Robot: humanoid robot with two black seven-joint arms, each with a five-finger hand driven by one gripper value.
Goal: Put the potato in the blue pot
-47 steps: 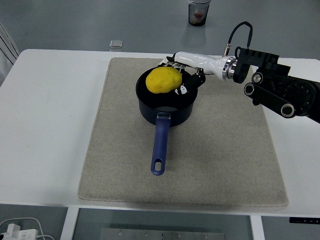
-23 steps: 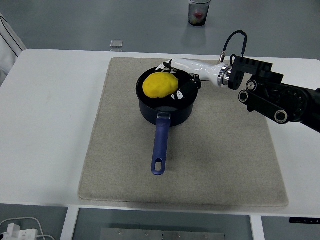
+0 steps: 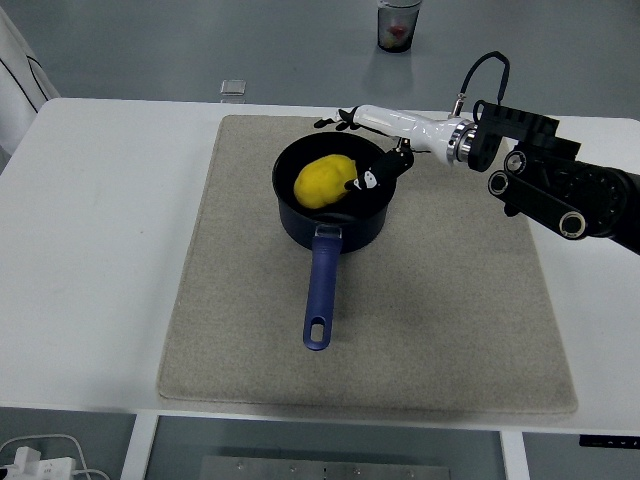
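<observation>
The yellow potato (image 3: 325,181) lies inside the dark blue pot (image 3: 300,222), low between its walls. The pot stands on the grey mat (image 3: 430,320), and its blue handle (image 3: 320,290) points toward the near edge. My right hand (image 3: 354,150) reaches in from the right over the pot's far right rim. Its fingers are spread: the black thumb tip (image 3: 367,181) sits beside the potato, and the other fingers (image 3: 340,121) stretch past the far rim, off the potato. No left arm shows.
A clear cup (image 3: 398,25) with something red inside stands beyond the table's far edge. A small clear box (image 3: 232,89) sits at the far edge, left of the mat. White fabric with dark lines (image 3: 15,70) shows at the upper left. Cables (image 3: 40,455) lie below the near-left corner.
The potato, held above the pot a second ago, has dropped down inside it. My right hand's fingers have spread off it and the forearm has shifted slightly right.
</observation>
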